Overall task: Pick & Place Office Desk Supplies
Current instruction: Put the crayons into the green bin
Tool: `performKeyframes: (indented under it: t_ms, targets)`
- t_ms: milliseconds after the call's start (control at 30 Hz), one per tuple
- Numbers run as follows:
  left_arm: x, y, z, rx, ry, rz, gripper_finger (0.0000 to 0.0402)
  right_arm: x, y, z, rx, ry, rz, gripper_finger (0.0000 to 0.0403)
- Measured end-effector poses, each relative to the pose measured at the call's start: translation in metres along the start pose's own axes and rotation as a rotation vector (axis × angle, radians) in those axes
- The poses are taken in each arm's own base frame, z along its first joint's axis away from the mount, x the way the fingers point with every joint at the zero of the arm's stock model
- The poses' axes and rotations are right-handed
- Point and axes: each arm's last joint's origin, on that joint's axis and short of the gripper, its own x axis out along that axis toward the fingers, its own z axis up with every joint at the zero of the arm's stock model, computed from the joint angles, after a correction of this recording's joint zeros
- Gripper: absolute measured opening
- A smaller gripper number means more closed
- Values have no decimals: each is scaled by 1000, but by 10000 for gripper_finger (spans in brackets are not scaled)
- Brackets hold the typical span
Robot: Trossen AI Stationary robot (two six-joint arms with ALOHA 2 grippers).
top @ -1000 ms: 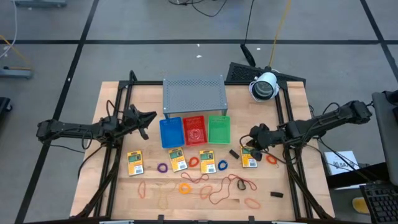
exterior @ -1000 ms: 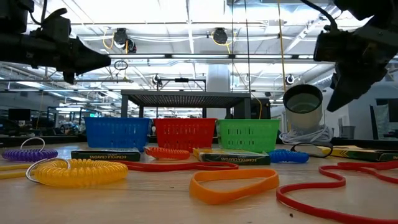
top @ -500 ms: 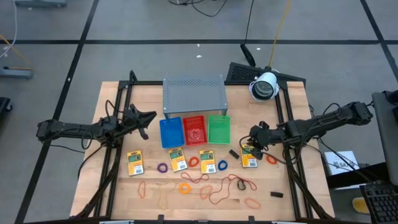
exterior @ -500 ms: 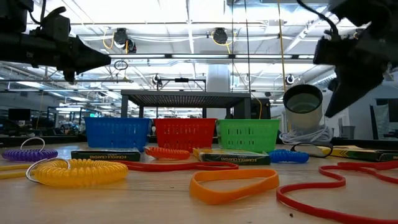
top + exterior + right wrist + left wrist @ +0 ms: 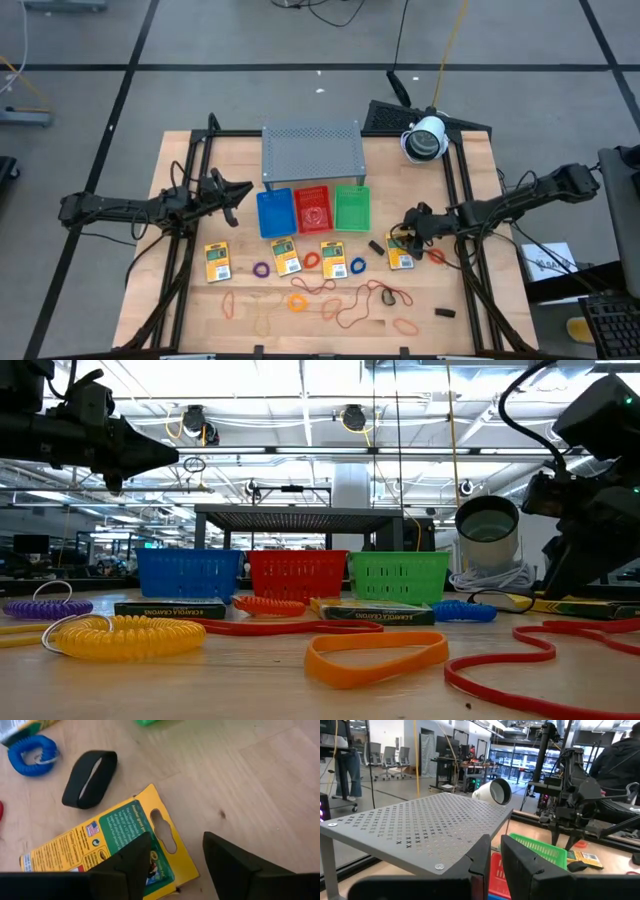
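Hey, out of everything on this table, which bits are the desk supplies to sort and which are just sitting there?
Supplies: yellow-and-green packets, rubber bands, coil rings, black piece.
Just there: blue tray, red tray, green tray, grey shelf, white camera.

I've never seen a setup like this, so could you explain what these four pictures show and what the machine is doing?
Two dark robot arms work at a wooden table. One picture looks down from above, one looks level across the tabletop, and two come from cameras on the arms' wrists. On the table lie yellow-and-green packets, rubber bands, coiled rings, three small trays and a grey shelf. The right hand is open and low over one packet, holding nothing. The left hand waits near the shelf, empty.
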Motion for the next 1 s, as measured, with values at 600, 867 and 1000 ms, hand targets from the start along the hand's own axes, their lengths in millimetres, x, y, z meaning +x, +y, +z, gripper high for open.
performKeyframes:
  t_ms: [600, 867, 1000]
  targets:
    - [0, 1, -4, 17, 40, 5, 51, 2, -2, -2, 64, -53, -18, 9]
    - [0, 1, -4, 17, 40, 5, 51, -6, 9, 20, 11, -100, -25, 1]
    - [0, 1, -4, 17, 40, 5, 51, -22, 24, 46, -44, -112, 11, 1]
